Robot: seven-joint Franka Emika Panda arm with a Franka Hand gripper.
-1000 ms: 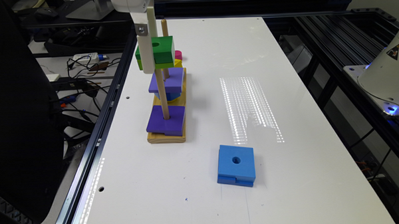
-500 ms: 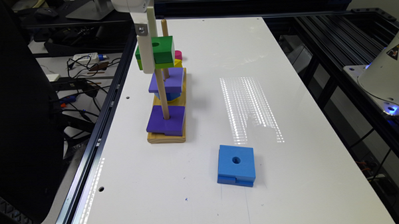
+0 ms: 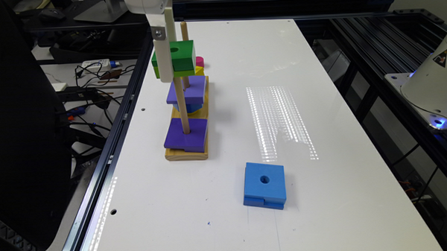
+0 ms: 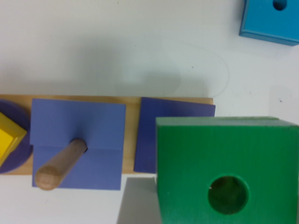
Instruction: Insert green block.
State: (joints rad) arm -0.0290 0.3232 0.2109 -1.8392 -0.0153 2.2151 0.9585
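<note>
I am seeing the gripper (image 3: 164, 64) hanging from the top of the exterior view, its white finger lying flat against the side of the green block (image 3: 180, 58) that faces the exterior camera. The block is sitting up in the air with nothing under it, so I am reading the gripper as clamped on it, though the wrist view is not showing me the fingertips themselves. The block is riding level, hole upward, just above the top of the near peg (image 3: 182, 108). In the wrist view I am looking down through the hole of the green block (image 4: 227, 170) and seeing something brownish inside it; I cannot tell whether that is the peg tip.

Below, a purple block (image 3: 186, 134) is sitting at the foot of the near peg on the wooden base (image 3: 185, 154). A second purple block (image 3: 188, 90) is sitting on the next peg, raised on a blue piece. Yellow and pink pieces are peeking out behind the green block. The blue block (image 3: 264, 184) is lying flat on the white table (image 3: 319, 99), well apart from the base, toward the exterior view's right.
</note>
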